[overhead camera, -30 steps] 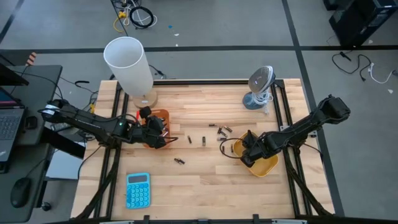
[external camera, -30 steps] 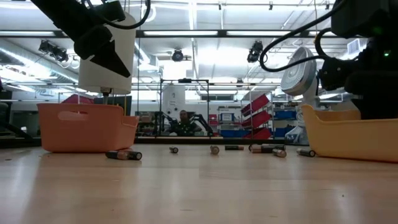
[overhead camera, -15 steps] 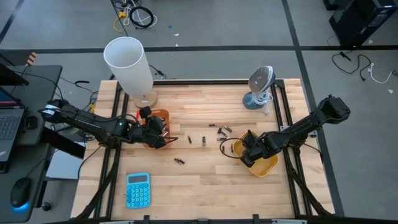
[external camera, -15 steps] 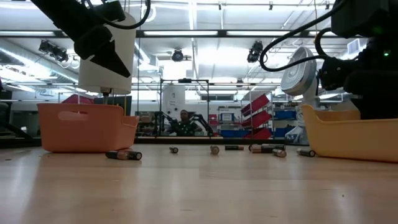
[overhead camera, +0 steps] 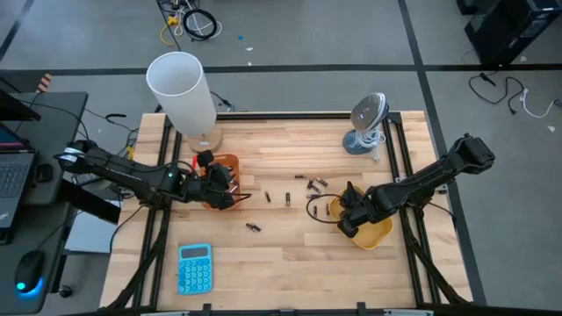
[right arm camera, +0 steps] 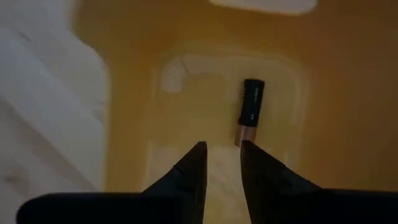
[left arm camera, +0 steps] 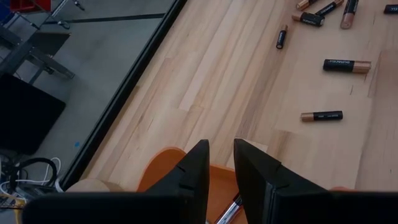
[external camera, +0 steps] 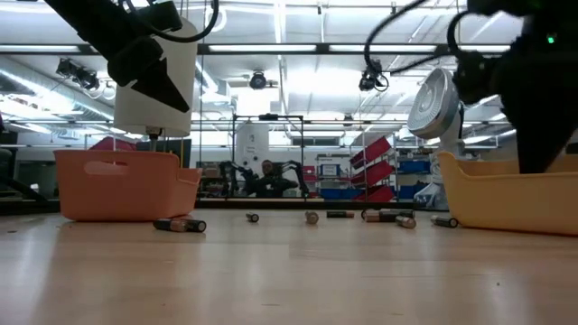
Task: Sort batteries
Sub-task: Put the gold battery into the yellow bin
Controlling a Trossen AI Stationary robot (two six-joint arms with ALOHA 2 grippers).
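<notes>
One battery (right arm camera: 250,111) lies flat on the floor of the yellow tray (overhead camera: 373,235), loose, just beyond the right end effector (right arm camera: 221,163), whose fingers stand slightly apart, holding nothing. Other batteries (overhead camera: 313,184) lie scattered mid-desk (overhead camera: 281,246). The left end effector (left arm camera: 219,165), narrowly parted and empty, hangs over the orange tray (external camera: 122,183).

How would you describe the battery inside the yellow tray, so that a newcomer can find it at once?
Start at the yellow tray on the right side of the wooden table, under the right end effector. On its floor lies one battery, black with a copper-coloured end. It is the only cell seen in that tray; the other loose batteries lie on bare wood.
</notes>
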